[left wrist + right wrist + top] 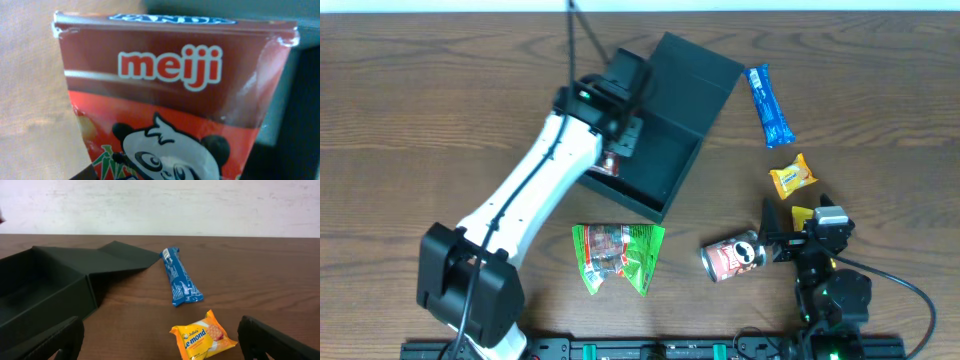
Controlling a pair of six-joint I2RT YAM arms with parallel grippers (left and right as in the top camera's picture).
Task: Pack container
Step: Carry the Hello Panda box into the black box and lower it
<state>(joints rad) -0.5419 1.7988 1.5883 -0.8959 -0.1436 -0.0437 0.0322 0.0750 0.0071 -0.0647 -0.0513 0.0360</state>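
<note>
The container sits open on the far middle of the table, its lid folded back flat on the far right side. The left arm reaches from the near left corner across to it, and the left gripper hangs over the container's left wall. Just below it is a red snack box. In the left wrist view this box fills the frame, with bare wood to its left and the dark container to its right. The fingers do not show there, so I cannot tell whether the jaws grip the box or stand loose around it.

The right gripper is well above the table at the near right with its jaws spread wide and nothing between them. Its wrist view looks past a yellow biscuit packet lying close in front. Farther off is a blue packet, just right of the lid.

A red can lies on its side just left of the right gripper. A green packet lies near of the container, apart from it.
</note>
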